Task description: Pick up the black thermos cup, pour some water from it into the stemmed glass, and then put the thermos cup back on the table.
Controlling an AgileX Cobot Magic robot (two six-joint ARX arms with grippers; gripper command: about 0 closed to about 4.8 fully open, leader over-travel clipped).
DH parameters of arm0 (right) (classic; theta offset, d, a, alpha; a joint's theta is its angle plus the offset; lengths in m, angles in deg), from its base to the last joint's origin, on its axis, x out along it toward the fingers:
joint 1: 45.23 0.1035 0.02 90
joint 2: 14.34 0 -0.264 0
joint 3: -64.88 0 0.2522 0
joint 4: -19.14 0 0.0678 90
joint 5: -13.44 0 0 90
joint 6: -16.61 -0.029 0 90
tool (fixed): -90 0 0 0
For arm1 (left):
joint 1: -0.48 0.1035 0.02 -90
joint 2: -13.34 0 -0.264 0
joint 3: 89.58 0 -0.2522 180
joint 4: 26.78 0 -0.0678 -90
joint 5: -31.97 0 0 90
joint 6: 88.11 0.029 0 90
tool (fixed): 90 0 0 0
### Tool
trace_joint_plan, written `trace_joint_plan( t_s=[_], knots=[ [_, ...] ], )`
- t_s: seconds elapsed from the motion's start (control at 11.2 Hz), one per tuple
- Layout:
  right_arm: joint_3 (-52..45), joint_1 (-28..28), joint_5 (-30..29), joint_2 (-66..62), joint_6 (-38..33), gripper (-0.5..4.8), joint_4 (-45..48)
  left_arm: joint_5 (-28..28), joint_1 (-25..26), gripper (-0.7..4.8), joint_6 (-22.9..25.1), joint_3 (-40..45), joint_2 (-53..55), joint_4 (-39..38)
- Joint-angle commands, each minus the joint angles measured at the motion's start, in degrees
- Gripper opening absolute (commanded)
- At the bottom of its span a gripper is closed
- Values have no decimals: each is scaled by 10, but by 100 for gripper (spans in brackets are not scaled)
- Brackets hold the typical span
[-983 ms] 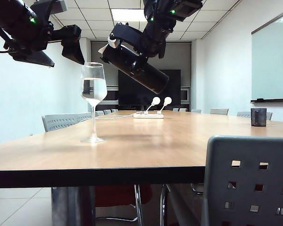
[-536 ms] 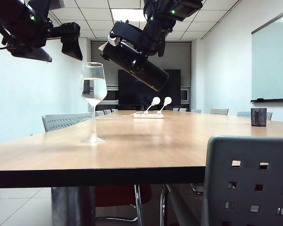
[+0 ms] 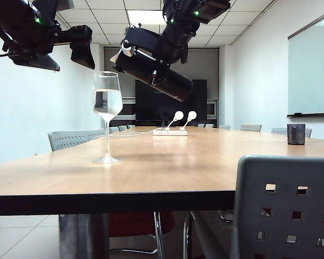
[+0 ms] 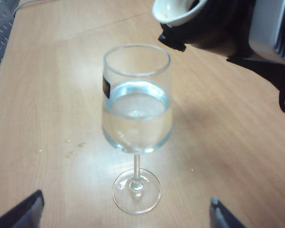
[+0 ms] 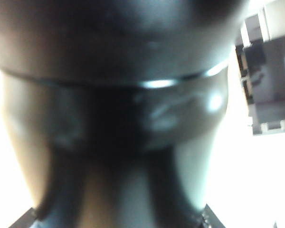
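Pour looks done or nearly done: stemmed glass [image 4: 137, 111] is about half full of water, no stream visible from the spout. Left to do: bring the black thermos cup [image 3: 154, 71] upright and set it back on the table [image 3: 167, 167].

Right gripper [image 3: 161, 47] is clamped on the thermos cup around its body, holding it tilted in the air, spout end up and to the right of the glass rim, base pointing away and down. Right wrist view is filled by the dark flask body, blurred. Thermos is not touching the glass as far as I can tell.

Left gripper [image 4: 126, 211] hangs above and to the left of the glass, spread wide, holding nothing; its two fingertips show on either side of the glass foot in the left wrist view.

Glass stands upright on the table near the front left, well apart from the small dark cup [image 3: 296, 134] at far right.

Materials: thermos is matte black, smooth cylinder, pale rounded spout [image 4: 173, 10] with flip lid. Glass is clear, thin, narrow bowl, long stem, flat round foot. Table is light wood grain, slightly glossy, dark edge. A few droplets sit on the wood beside the glass.
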Motion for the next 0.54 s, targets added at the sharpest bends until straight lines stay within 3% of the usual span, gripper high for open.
trace_joint_plan(
  t_s=[0.09, 0.54],
  knots=[
    [8, 2, 2, 15, 19, 197, 49, 0, 0, 479, 0, -1, -2, -1],
    [8, 2, 28, 14, 97, 197, 79, 0, 0, 479, 0, -1, -2, -15]
  ],
)
